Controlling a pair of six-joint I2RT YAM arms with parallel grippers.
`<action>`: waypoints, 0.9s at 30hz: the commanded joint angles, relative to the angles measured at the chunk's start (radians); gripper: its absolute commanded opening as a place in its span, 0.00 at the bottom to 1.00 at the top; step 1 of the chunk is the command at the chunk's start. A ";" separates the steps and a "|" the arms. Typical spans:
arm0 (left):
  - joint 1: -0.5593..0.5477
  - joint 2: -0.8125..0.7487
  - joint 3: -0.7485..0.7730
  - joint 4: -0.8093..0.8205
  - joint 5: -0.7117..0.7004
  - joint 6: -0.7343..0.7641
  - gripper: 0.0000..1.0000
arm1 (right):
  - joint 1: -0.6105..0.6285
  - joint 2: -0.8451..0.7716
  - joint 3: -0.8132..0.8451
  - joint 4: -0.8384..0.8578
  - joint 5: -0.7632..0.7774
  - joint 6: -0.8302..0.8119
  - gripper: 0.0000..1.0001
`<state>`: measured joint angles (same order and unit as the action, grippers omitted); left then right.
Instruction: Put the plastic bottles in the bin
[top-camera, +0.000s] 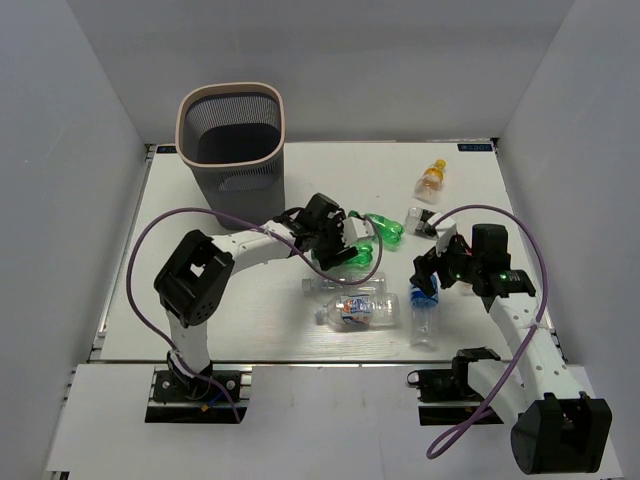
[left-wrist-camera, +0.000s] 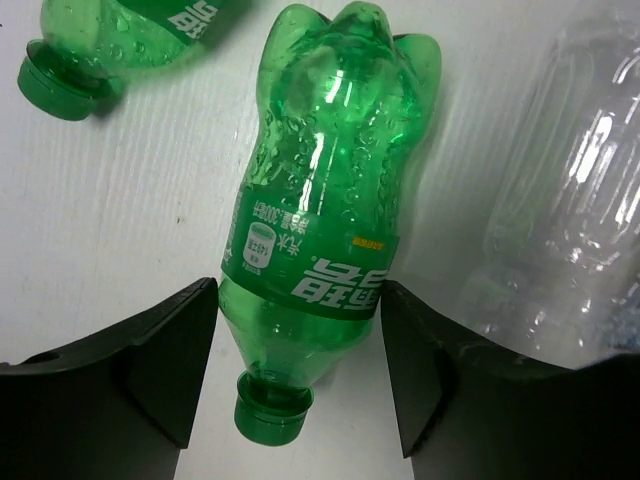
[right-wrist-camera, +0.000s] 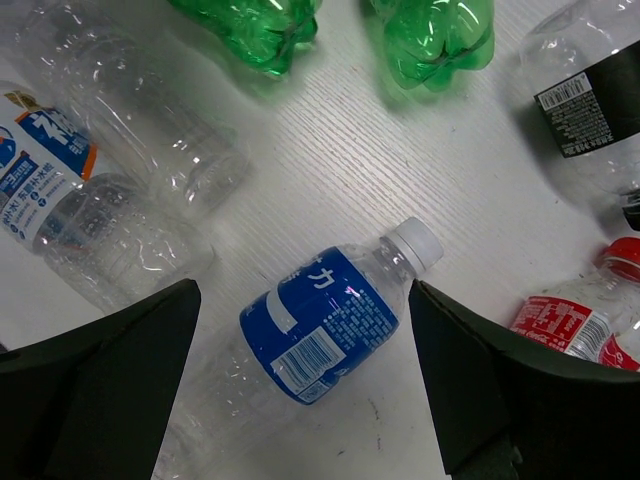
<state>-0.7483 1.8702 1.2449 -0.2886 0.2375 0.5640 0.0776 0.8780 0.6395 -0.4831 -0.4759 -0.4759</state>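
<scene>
The grey mesh bin (top-camera: 230, 140) stands at the far left. My left gripper (top-camera: 352, 245) (left-wrist-camera: 300, 290) is open around a green bottle (left-wrist-camera: 325, 200) at its label, a finger at each side. The bottle lies on the table, cap toward the wrist. A second green bottle (top-camera: 386, 228) (left-wrist-camera: 110, 35) lies beside it. My right gripper (top-camera: 428, 275) (right-wrist-camera: 305, 290) is open above a clear blue-labelled bottle (right-wrist-camera: 325, 325) (top-camera: 424, 312), not touching it. Two clear bottles (top-camera: 345, 285) (top-camera: 357, 310) lie mid-table, and a small orange bottle (top-camera: 431, 180) lies far right.
A clear black-labelled bottle (top-camera: 420, 220) (right-wrist-camera: 590, 110) and a red-labelled bottle (right-wrist-camera: 575, 320) lie close to the right gripper. The white table (top-camera: 200, 330) is walled in at the left, right and back. Purple cables loop off both arms.
</scene>
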 joint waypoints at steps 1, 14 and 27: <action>-0.006 0.041 0.001 -0.018 0.028 -0.029 0.75 | -0.006 -0.007 0.008 0.014 -0.070 -0.026 0.90; -0.006 0.041 0.001 0.000 0.026 -0.075 0.54 | -0.002 0.006 0.032 0.035 -0.121 -0.033 0.90; 0.017 -0.174 0.244 -0.021 -0.207 -0.268 0.29 | 0.001 0.313 0.184 0.304 -0.184 -0.219 0.90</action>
<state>-0.7399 1.8389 1.3727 -0.3374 0.1097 0.3664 0.0788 1.1004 0.7219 -0.2829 -0.6323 -0.6037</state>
